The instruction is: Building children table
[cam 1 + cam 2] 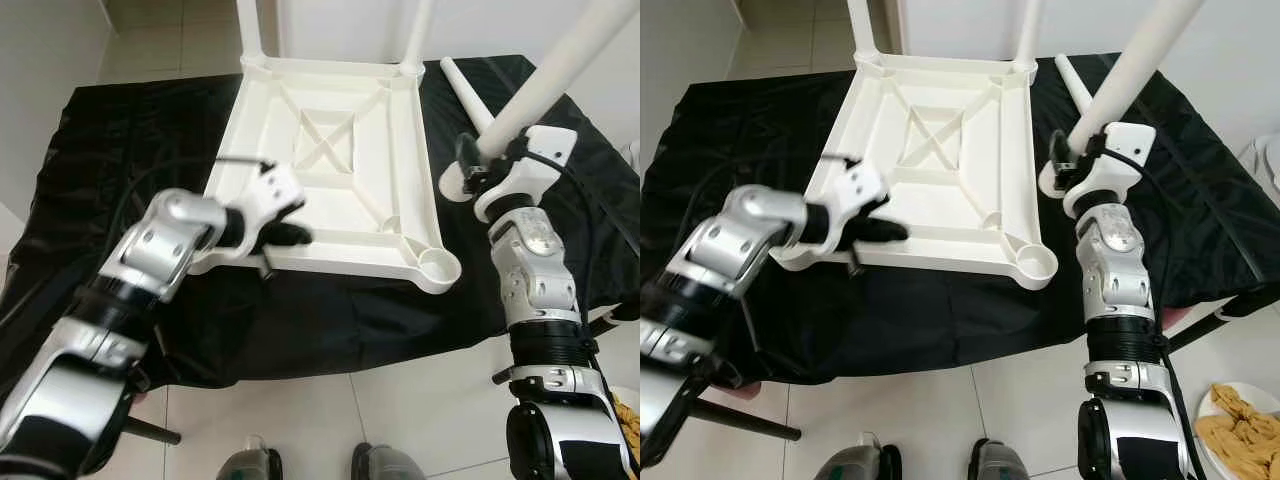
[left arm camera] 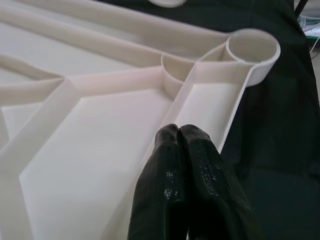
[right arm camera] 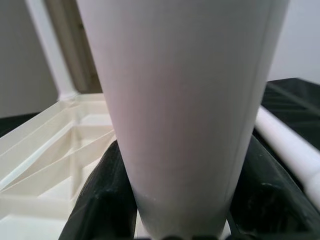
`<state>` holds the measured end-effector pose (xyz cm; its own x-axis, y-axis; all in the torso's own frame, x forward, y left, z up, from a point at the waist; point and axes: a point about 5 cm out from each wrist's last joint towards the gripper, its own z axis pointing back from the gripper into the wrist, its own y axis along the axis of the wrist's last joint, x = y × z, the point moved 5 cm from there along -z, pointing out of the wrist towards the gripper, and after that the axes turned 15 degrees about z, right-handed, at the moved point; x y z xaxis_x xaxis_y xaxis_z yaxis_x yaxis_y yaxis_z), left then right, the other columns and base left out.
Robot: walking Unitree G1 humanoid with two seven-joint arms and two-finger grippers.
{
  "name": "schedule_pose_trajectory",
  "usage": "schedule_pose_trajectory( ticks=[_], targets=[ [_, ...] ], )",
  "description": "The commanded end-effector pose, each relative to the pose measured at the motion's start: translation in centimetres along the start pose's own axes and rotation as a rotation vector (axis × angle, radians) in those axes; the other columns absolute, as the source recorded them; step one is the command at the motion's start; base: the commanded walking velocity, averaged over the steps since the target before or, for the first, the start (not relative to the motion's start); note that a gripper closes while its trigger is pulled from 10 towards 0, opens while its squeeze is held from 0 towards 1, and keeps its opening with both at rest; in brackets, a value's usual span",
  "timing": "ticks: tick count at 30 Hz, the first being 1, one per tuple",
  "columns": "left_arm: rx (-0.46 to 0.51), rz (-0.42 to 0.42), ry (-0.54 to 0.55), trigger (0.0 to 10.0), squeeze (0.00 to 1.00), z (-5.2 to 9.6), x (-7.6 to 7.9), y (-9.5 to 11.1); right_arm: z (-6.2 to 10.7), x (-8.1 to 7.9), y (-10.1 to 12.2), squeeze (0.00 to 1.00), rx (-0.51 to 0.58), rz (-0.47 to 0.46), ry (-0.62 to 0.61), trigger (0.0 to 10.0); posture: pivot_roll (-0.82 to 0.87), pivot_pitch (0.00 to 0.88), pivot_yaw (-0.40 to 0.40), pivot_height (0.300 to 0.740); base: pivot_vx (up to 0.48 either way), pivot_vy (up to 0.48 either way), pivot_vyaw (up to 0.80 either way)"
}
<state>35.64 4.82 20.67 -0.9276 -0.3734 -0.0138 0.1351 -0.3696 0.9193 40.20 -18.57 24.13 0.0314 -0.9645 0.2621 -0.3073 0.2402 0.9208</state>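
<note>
White tabletop [image 1: 330, 170] upside down, two legs fitted, one leg [image 1: 540, 85] raised, another [image 1: 467, 95] lying beside

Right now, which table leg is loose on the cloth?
The leg lying flat beside the tabletop; two stand socketed, one is in the right gripper.

Empty corner socket [image 1: 440, 266], unobstructed from above

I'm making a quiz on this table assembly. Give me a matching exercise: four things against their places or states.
1. tabletop
2. held leg
3. loose leg
4. left gripper

a. lying on the black cloth
b. upside down, two legs fitted
c. fingers together above the near rim
d. clamped in the right gripper

Pairs: 1-b, 2-d, 3-a, 4-c
</note>
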Motion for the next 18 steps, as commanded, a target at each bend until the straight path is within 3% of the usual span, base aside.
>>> schedule_pose_trajectory(
  ticks=[1, 3, 5, 8, 12, 18],
  targets=[
    [0.042, 0.040, 0.067, 10.0, 0.00, 0.0, -1.0, 0.3, 0.0, -0.3, 0.7, 0.00, 0.018, 0.011, 0.049, 10.0, 0.04, 0.089, 0.011, 0.740, 0.000, 0.000, 0.00],
    [0.069, 0.042, 0.095, 10.0, 0.00, -0.1, -1.3, 0.9, 0.1, -0.5, 0.8, 0.00, 0.021, 0.027, 0.076, 10.0, 0.04, 0.088, 0.010, 0.740, 0.000, 0.000, 0.00],
    [0.206, 0.122, 0.220, 10.0, 0.00, -0.2, -3.0, 2.9, 0.6, -0.7, 0.6, 0.00, 0.001, 0.038, 0.149, 10.0, 0.04, 0.086, 0.007, 0.740, 0.000, 0.000, 0.00],
    [0.266, 0.155, 0.288, 10.0, 0.00, -0.2, -3.8, 3.5, 1.0, -0.4, 0.3, 0.00, -0.024, 0.035, 0.174, 10.0, 0.04, 0.087, 0.007, 0.740, 0.000, 0.000, 0.00],
    [0.282, 0.139, 0.356, 10.0, 0.00, -0.2, -4.2, 3.3, 1.5, -0.2, -0.2, 0.00, -0.068, 0.023, 0.197, 10.0, 0.04, 0.087, 0.005, 0.740, 0.000, 0.000, 0.00],
    [0.323, 0.130, 0.464, 10.0, 0.00, 0.2, -4.8, 3.1, 3.5, -1.4, 0.1, 0.00, -0.079, -0.001, 0.306, 10.0, 0.04, 0.089, 0.005, 0.740, 0.000, 0.000, 0.00]
  ],
)
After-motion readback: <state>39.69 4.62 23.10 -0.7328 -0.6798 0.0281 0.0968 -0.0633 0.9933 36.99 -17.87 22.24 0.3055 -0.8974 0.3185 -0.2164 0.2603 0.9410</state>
